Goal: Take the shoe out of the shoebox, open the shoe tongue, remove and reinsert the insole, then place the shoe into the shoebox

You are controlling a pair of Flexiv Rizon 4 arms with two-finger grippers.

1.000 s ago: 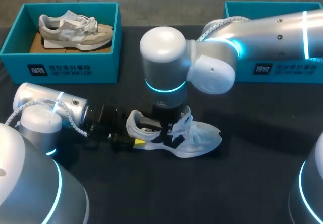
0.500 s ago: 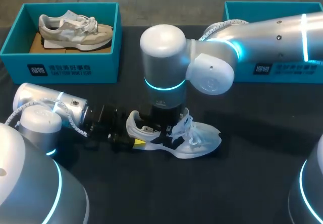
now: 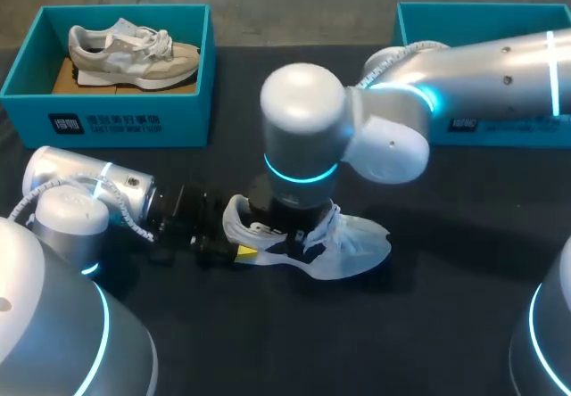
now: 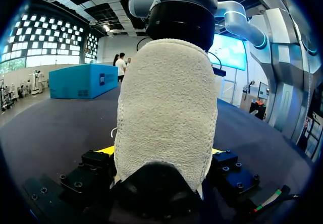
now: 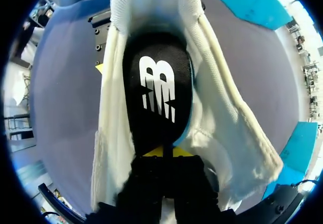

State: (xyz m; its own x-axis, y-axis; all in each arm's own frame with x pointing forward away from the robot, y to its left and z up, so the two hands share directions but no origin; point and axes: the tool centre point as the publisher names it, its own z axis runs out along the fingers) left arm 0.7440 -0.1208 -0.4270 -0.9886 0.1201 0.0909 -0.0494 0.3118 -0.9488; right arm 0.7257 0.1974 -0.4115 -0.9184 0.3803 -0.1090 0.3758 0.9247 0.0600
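The shoe point(image 3: 343, 244) is lying on the table point(image 3: 446, 325), out of the shoebox point(image 3: 482, 8) standing well behind it, so the unboxing is looking done. The left gripper point(image 4: 161, 153) is clamping the shoe's heel from both sides. The right gripper point(image 5: 162, 152), reaching down into the shoe's opening, is seemingly pinching the insole point(image 5: 156, 93), tips nearly together; seating it and reboxing are remaining
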